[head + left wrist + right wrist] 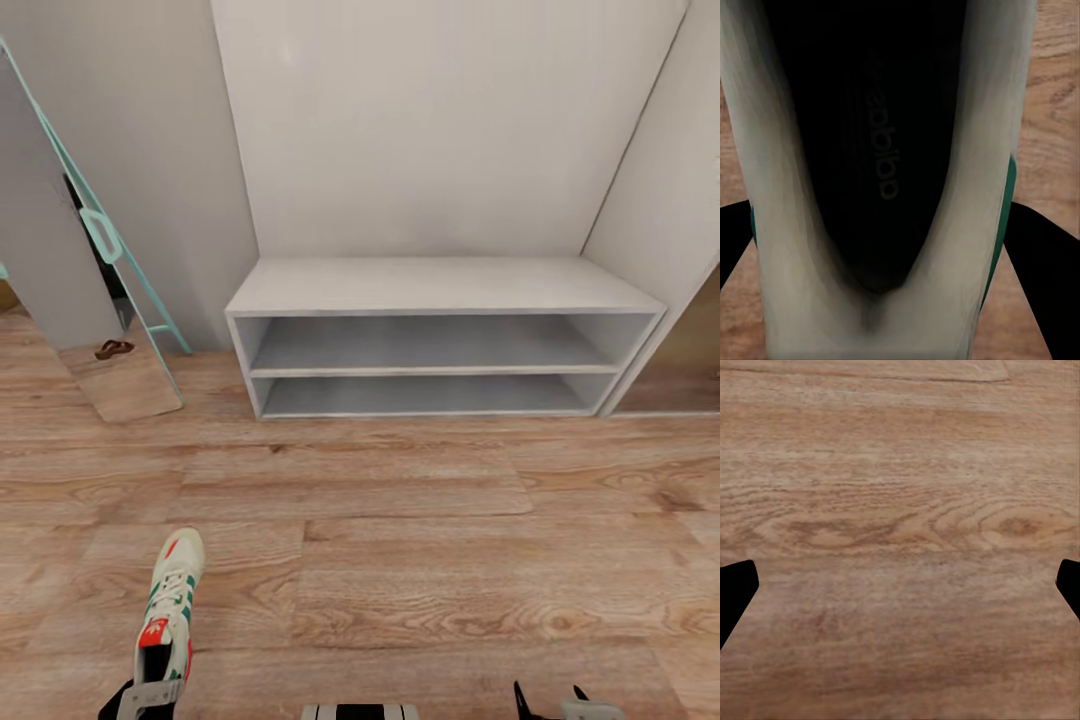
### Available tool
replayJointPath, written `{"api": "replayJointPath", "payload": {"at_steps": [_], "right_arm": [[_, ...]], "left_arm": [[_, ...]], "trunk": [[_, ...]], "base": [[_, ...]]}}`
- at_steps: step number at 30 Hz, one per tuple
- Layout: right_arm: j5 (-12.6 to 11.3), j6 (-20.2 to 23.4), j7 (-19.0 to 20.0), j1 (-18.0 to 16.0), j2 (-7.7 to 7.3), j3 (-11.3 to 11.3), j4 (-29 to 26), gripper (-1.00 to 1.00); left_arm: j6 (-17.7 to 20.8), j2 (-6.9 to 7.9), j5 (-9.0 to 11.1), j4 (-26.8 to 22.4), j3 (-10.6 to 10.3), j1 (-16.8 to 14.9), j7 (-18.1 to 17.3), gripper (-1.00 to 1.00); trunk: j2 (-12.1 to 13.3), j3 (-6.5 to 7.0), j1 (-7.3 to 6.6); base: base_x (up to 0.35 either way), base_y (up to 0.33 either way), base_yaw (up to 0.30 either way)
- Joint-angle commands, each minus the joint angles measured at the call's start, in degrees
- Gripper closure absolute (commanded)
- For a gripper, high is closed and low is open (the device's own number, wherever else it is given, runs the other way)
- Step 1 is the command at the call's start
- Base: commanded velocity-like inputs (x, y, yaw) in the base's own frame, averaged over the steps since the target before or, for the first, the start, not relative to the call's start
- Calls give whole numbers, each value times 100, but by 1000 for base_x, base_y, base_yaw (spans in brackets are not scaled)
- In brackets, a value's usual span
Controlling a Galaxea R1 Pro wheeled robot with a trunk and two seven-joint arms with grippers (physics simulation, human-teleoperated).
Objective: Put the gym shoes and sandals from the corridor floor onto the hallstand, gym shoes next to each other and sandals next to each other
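Note:
One gym shoe (170,610), cream-white with green stripes and a red-orange tongue patch, hangs low at the near left with its toe toward the hallstand (440,285). My left gripper (150,700) is shut on its heel end. In the left wrist view the shoe's dark inside (881,150) lies between the black fingers (1039,262). My right gripper (550,705) is open over the corridor floor (420,560), and its fingertips (735,592) sit wide apart above bare planks. A small brown sandal (113,349) shows at the far left, within a leaning teal-framed panel. It may be a reflection.
The light-grey hallstand stands straight ahead between white walls, with a bench top and two shelves (430,345) below it. The teal-framed panel (110,300) leans against the left wall. An opening with darker floor (690,370) lies at the right.

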Motion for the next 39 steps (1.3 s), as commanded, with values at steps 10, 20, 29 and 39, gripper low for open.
{"api": "replayJointPath", "payload": {"at_steps": [10, 20, 29, 39], "right_arm": [[25, -81, 29, -3, -50, -7, 106, -100], [19, -77, 5, -3, -21, 7, 99, -100], [30, -82, -25, -3, 15, 8, 103, -100], [39, -81, -23, -3, 28, 13, 112, -100]], "left_arm": [[-376, -113, 27, 178, 33, 24, -41, 100], [-453, -108, 27, 253, 50, 24, -41, 100], [-454, -113, 27, 256, 51, 24, -41, 100], [-454, -114, 35, 256, 51, 24, -41, 100]], "trunk": [[12, 308, -27], [26, 571, -52], [38, 772, -76], [206, 966, -179]], "base": [[0, 0, 0], [0, 0, 0], [0, 0, 81], [0, 0, 256]]}}
